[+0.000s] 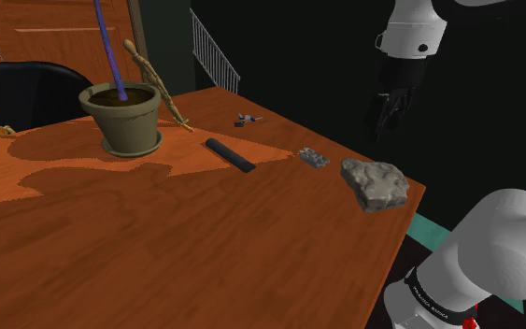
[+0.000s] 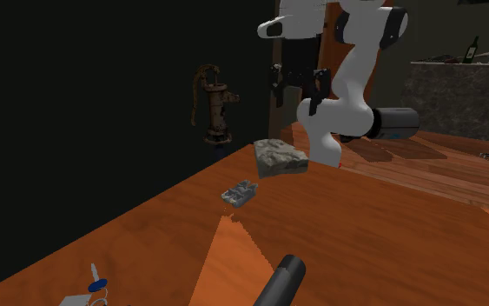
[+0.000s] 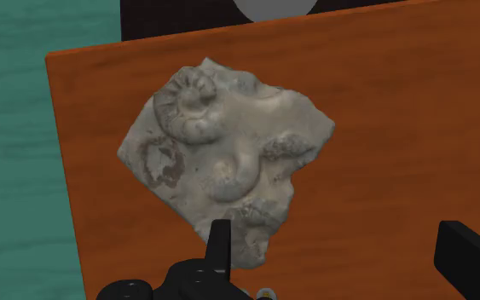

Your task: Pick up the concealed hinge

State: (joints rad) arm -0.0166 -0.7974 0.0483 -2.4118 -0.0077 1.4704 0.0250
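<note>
Gripper (image 1: 389, 117) wide open, high over fossil rock (image 3: 221, 153). Shift toward concealed hinge (image 1: 313, 157), centre jaws across it, then descend.

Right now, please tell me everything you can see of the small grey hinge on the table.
The hinge is a small grey, metal-looking piece with a bumpy top. It lies flat on the brown wooden table, near an edge, between the grey stone and the black cylinder, touching neither. Nothing holds it.
</note>
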